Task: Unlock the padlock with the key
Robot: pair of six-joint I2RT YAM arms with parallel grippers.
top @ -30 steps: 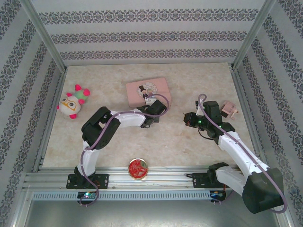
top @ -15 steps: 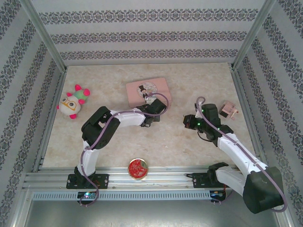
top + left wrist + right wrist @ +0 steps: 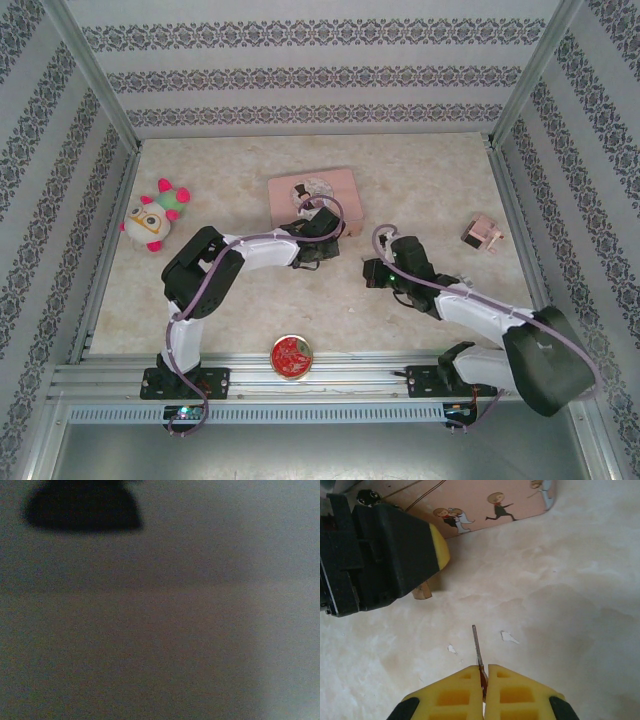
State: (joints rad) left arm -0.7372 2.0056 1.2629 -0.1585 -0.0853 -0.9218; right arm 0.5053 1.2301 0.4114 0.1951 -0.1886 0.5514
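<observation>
Padlock (image 3: 422,591): a small brass bit just off the near edge of the pink tin (image 3: 485,505), mostly tucked under the left tool (image 3: 434,555). Shackle and keyhole hidden. By the look of it light, hard and smooth. Prone to skid or twist on the counter (image 3: 560,595) under a sideways push, but not fragile. Best taken by the flat sides of the body, with the keyhole face left free and the shackle clear of the grip.

Left tool down over the padlock, one yellow pad (image 3: 439,550) showing. Cannot tell whether clamped on the brass or merely close around it. Left wrist view dark and blurred, no help there.

Key (image 3: 478,647): thin blade pinched edge-on between the pressed-together yellow fingertips of the right tool (image 3: 484,672). Tip aimed toward the tin, near the padlock but short of it, touching nothing. Probably thin and stiff, apt to pivot in the grip if pushed off-axis, so a straight, lined-up entry called for. Step in hand, as a judgement: bringing key to lock, insertion and turn not yet done.

Farther out from the tin, seen from above: plush toy (image 3: 153,215) to its left, small pink block (image 3: 482,233) to its right, round red lid (image 3: 291,357) toward the arm bases. All well apart from the work.
</observation>
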